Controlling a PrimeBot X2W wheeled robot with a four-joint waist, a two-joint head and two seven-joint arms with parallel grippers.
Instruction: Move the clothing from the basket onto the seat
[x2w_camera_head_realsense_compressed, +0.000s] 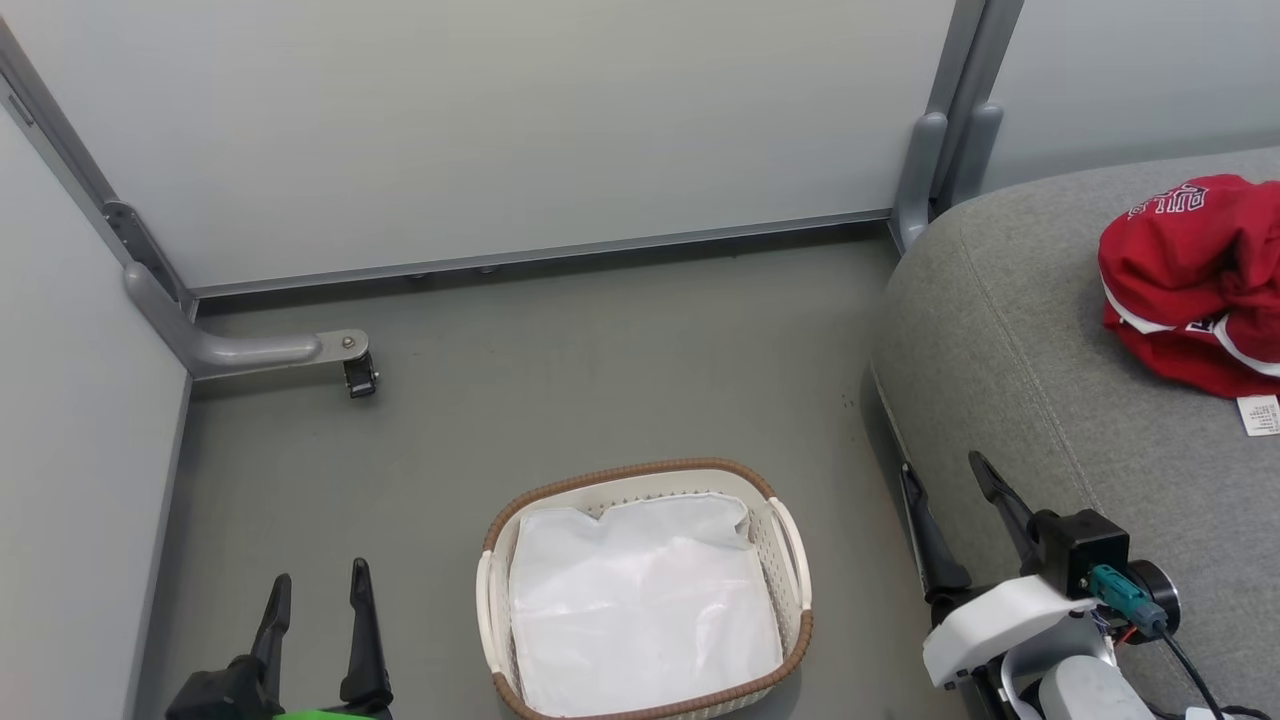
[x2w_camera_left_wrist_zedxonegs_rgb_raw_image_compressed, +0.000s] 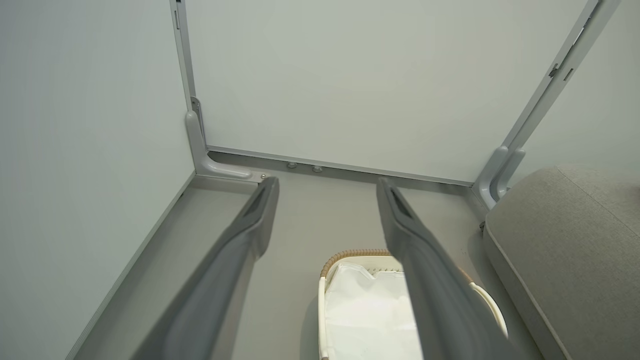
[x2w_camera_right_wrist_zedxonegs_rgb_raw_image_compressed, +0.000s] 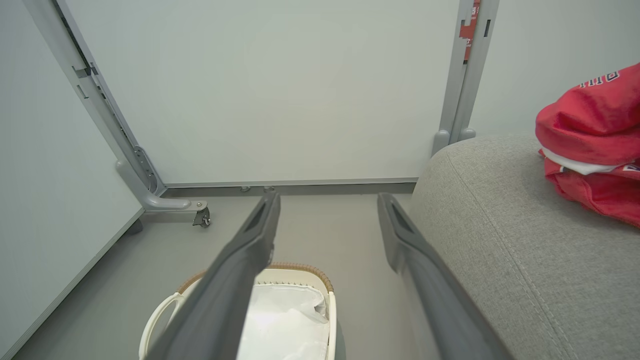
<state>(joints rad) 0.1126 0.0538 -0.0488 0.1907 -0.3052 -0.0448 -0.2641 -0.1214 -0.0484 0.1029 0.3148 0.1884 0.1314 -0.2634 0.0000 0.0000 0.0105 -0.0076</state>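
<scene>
basket (x2w_camera_head_realsense_compressed: 630, 470) holds just white liner (x2w_camera_head_realsense_compressed: 640, 610); clothing (x2w_camera_head_realsense_compressed: 1190, 280) lies on seat (x2w_camera_head_realsense_compressed: 1050, 380), right of basket. left gripper (x2w_camera_head_realsense_compressed: 320, 575) & right gripper (x2w_camera_head_realsense_compressed: 940, 465) flank basket, jaws apart, empty. prob done: leave liner alone.

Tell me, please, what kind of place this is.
Probably a staged test booth, not a real home: plain partition panels with a wheeled foot enclose a floor with a grey seat and a laundry basket.
</scene>
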